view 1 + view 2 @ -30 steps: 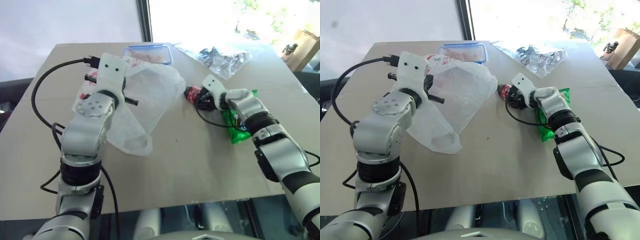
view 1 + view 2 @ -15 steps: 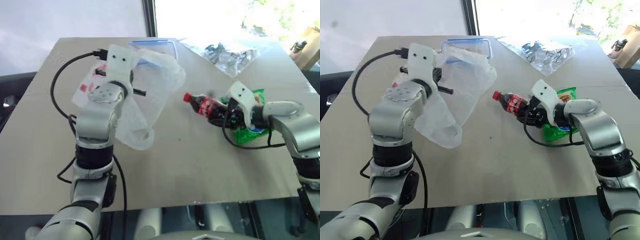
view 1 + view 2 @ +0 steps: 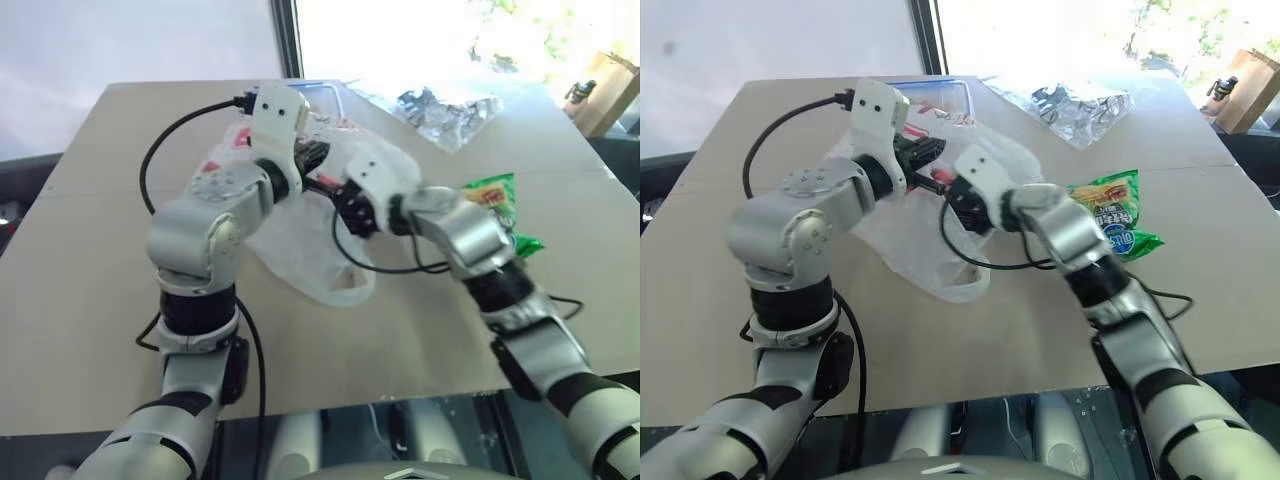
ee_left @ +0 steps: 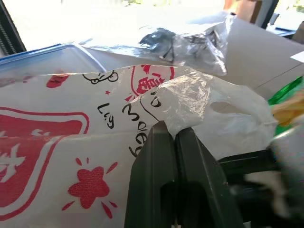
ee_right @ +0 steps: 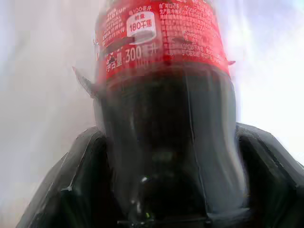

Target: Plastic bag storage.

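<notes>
The right end effector (image 5: 166, 209), clamped on a cola bottle (image 5: 164, 95), has swung across into the plastic bag (image 3: 320, 270), whose rim the left end effector (image 4: 175, 137) pinches; loading has begun.

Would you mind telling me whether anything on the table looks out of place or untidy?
A crumpled clear wrapper sprawls at the table's far edge, and a green chip packet lies loose beside the plastic bag.
</notes>
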You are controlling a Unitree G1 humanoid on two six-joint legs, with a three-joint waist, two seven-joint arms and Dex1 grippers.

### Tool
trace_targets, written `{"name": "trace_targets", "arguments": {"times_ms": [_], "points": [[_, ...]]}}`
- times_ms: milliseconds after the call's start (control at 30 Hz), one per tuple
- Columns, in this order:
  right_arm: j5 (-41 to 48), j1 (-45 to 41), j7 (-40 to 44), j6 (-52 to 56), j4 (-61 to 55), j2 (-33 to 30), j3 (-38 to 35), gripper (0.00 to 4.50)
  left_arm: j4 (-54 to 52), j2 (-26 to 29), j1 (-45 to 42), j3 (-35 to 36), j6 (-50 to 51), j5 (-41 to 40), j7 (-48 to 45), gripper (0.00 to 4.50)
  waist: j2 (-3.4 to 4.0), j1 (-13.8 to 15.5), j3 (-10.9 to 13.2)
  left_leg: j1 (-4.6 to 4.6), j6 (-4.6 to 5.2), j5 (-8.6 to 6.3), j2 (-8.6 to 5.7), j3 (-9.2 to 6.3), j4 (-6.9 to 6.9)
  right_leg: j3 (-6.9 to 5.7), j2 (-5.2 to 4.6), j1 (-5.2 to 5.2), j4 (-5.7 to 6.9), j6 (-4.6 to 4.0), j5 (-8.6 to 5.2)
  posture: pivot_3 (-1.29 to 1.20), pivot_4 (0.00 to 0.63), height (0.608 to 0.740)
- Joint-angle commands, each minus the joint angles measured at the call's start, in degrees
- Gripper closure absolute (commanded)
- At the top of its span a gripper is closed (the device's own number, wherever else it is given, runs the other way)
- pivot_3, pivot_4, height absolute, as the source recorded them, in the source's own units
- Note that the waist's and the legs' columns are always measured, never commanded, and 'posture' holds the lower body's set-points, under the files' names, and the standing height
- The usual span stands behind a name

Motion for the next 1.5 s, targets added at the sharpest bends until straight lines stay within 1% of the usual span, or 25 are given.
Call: {"name": "trace_targets", "arguments": {"times_ms": [33, 67, 133, 167, 233, 267, 333, 433, 567, 633, 733, 800, 867, 1000, 1033, 1067, 1133, 1200, 1300, 1367, 1433, 1500], "points": [[-2.9, -8.5, -4.2, -24.8, 21.3, 8.6, -2.2, 1.37, -7.2, -3.2, 1.0, 3.5, 6.1, -5.0, -0.3, 4.50, -0.08, 0.0, 0.0, -0.01, -0.09, 0.05, 0.00, 0.00, 0.00, -0.01, -0.01, 0.02, -0.04, 0.00, 0.00, 0.00, 0.150, 0.740], [-2.1, -9.4, -3.1, -27.3, 24.6, 10.0, -3.4, 1.37, -8.2, -3.5, 1.7, 4.0, 7.2, -5.2, -0.1, 4.50, -0.15, 0.0, 0.1, -0.07, -0.14, 0.08, -0.02, -0.03, -0.01, -0.07, -0.04, 0.01, -0.09, 0.00, 0.00, 0.00, 0.150, 0.740], [-0.1, -9.7, 1.1, -29.9, 27.3, 10.9, -5.9, 0.34, -9.4, -4.3, 3.1, 5.5, 8.8, -4.6, 1.4, 4.50, -0.18, 0.0, 0.1, -0.09, -0.19, 0.10, -0.02, -0.05, -0.06, -0.09, -0.07, 0.04, -0.23, 0.00, 0.01, 0.00, 0.150, 0.740], [0.2, -9.1, 3.2, -30.6, 26.7, 10.6, -6.2, 0.06, -9.6, -4.5, 3.5, 5.9, 9.1, -4.3, 2.2, 4.50, -0.19, 0.1, 0.1, -0.09, -0.19, 0.10, -0.02, -0.06, -0.08, -0.07, -0.09, 0.04, -0.26, 0.00, 0.01, 0.00, 0.150, 0.740], [0.4, -7.5, 6.1, -31.1, 24.4, 9.7, -6.3, 0.06, -10.0, -4.8, 4.0, 6.2, 9.4, -3.9, 3.2, 4.50, -0.19, 0.2, 0.1, -0.13, -0.21, 0.11, -0.02, -0.10, -0.09, -0.10, -0.10, 0.04, -0.30, 0.00, 0.01, 0.00, 0.150, 0.740], [0.0, -5.5, 7.3, -30.5, 20.4, 8.0, -5.7, 0.06, -9.7, -5.4, 4.1, 6.7, 9.3, -3.7, 3.9, 4.50, -0.19, 0.4, 0.1, -0.13, -0.23, 0.11, -0.02, -0.10, -0.09, -0.12, -0.10, 0.04, -0.30, 0.00, 0.01, 0.00, 0.150, 0.740], [-0.7, -0.7, 9.1, -27.8, 9.8, 3.6, -4.9, 0.06, -8.8, -6.1, 4.3, 7.2, 8.5, -3.4, 4.9, 4.50, -0.19, 1.0, 0.1, -0.13, -0.24, 0.12, -0.02, -0.13, -0.08, -0.16, -0.10, 0.05, -0.27, 0.00, 0.01, 0.00, 0.150, 0.740], [0.9, 6.4, 11.0, -19.6, -8.8, -4.2, -6.5, 0.06, -6.3, -6.2, 4.0, 7.4, 7.0, -2.4, 6.4, 4.50, -0.20, 1.5, 0.1, -0.14, -0.24, 0.12, -0.05, -0.18, -0.07, -0.28, -0.14, 0.11, -0.26, 0.00, 0.01, 0.00, 0.150, 0.740], [8.4, 14.5, 10.4, -3.4, -34.7, -14.1, -14.6, 0.06, -2.1, -6.1, 4.0, 6.5, 3.2, -1.0, 8.1, 4.50, -0.19, 1.2, 0.1, -0.10, -0.16, 0.07, -0.05, -0.16, -0.05, -0.18, -0.12, 0.04, -0.09, 0.00, 0.01, 0.00, 0.150, 0.740], [12.4, 17.9, 8.9, 3.3, -44.2, -16.8, -18.6, 0.06, -0.4, -6.1, 3.9, 6.0, 1.2, -0.7, 8.3, 4.50, -0.19, 1.1, 0.1, -0.09, -0.02, -0.01, -0.04, -0.17, -0.05, -0.20, -0.11, 0.04, -0.06, -0.01, 0.00, 0.00, 0.150, 0.740], [21.0, 26.2, 5.4, 13.7, -57.6, -18.4, -28.7, 0.06, 2.7, -6.6, 3.4, 4.9, -2.0, 0.0, 9.0, 4.50, -0.20, 1.1, 0.1, 0.07, 0.02, -0.03, -0.02, -0.16, -0.11, -0.13, -0.10, 0.13, -0.05, -0.01, 0.00, 0.00, 0.150, 0.740], [24.5, 29.7, -0.7, 20.1, -62.8, -15.7, -36.1, 0.06, 4.4, -6.3, 3.8, 3.7, -4.5, 0.2, 8.8, 4.50, -0.20, 1.0, 0.1, 0.14, 0.02, -0.03, -0.02, -0.13, -0.11, -0.12, -0.10, 0.21, -0.08, -0.02, -0.01, 0.00, 0.150, 0.740], [25.9, 33.2, -6.9, 24.1, -66.8, -12.3, -42.0, 0.06, 6.0, -5.9, 4.4, 3.0, -6.8, 0.3, 8.1, 4.50, -0.20, 1.0, 0.1, 0.25, 0.03, -0.03, -0.02, -0.11, -0.07, 0.00, -0.10, 0.27, -0.03, -0.01, 0.00, 0.00, 0.150, 0.740], [24.8, 43.7, -16.1, 29.5, -75.4, -7.5, -48.4, 0.06, 8.8, -5.0, 4.6, 2.3, -9.1, 0.2, 7.1, 4.50, -0.19, 1.1, 0.1, 0.46, 0.04, -0.03, -0.03, -0.02, -0.04, -0.04, -0.08, 0.43, 0.04, -0.01, -0.02, 0.00, 0.150, 0.740], [23.5, 46.4, -18.9, 30.9, -76.8, -6.0, -50.0, 0.06, 9.5, -4.7, 4.4, 2.0, -9.7, 0.2, 6.7, 4.50, -0.19, 1.1, 0.1, 0.46, 0.04, -0.03, -0.03, -0.02, -0.05, -0.04, -0.07, 0.43, 0.04, -0.01, -0.02, 0.00, 0.150, 0.740], [24.2, 49.2, -20.9, 32.2, -77.6, -3.5, -52.8, 0.06, 10.4, -4.4, 4.4, 1.3, -10.6, 0.3, 6.2, 4.50, -0.19, 1.1, 0.1, 0.46, 0.04, -0.03, -0.03, -0.04, -0.06, -0.05, -0.06, 0.43, 0.04, -0.01, -0.02, 0.00, 0.150, 0.740], [27.9, 54.6, -24.1, 32.8, -78.1, 0.8, -57.1, 0.06, 12.1, -3.7, 4.7, 0.0, -12.3, 0.8, 5.4, 4.50, -0.19, 1.2, 0.1, 0.44, 0.03, -0.03, -0.03, -0.04, -0.06, -0.05, -0.06, 0.43, 0.02, -0.01, -0.02, 0.00, 0.150, 0.740], [33.8, 58.5, -27.5, 30.8, -78.1, 5.1, -59.2, 0.06, 13.0, -3.4, 4.6, -0.4, -13.1, 0.7, 5.0, 4.50, -0.19, 1.2, 0.1, 0.44, 0.03, -0.03, -0.04, -0.02, -0.05, -0.02, -0.07, 0.45, 0.00, 0.00, -0.02, 0.00, 0.150, 0.740], [37.5, 59.8, -34.0, 29.9, -77.8, 12.6, -61.1, 0.06, 13.6, -3.4, 4.3, -0.8, -13.6, 0.5, 4.7, 4.50, -0.17, 0.7, 0.1, 0.51, 0.04, -0.03, 0.00, -0.04, -0.05, 0.02, -0.05, 0.46, 0.03, 0.00, -0.02, 0.00, 0.150, 0.740], [38.6, 57.5, -38.0, 29.2, -74.8, 16.3, -61.3, 0.06, 13.4, -3.5, 4.2, -1.6, -13.7, 0.7, 4.7, 4.50, -0.16, 0.6, 0.1, 0.56, 0.05, -0.02, 0.01, -0.05, -0.05, 0.10, -0.04, 0.46, 0.05, 0.00, -0.02, 0.00, 0.150, 0.740], [39.7, 54.6, -39.7, 27.1, -70.1, 16.5, -59.8, 0.06, 12.8, -3.5, 4.1, -2.2, -13.6, 0.7, 4.6, 4.50, -0.17, 0.7, 0.1, 0.57, 0.06, -0.02, 0.01, -0.04, -0.01, 0.07, -0.03, 0.47, 0.03, 0.00, -0.02, 0.00, 0.150, 0.740], [38.9, 51.6, -40.5, 23.4, -64.0, 15.8, -58.1, 0.06, 12.3, -3.3, 4.2, -2.3, -13.3, 0.6, 4.6, 4.50, -0.17, 0.8, 0.1, 0.53, 0.06, -0.01, 0.00, -0.01, 0.00, 0.05, -0.02, 0.47, 0.02, -0.01, -0.02, 0.00, 0.150, 0.740]]}}
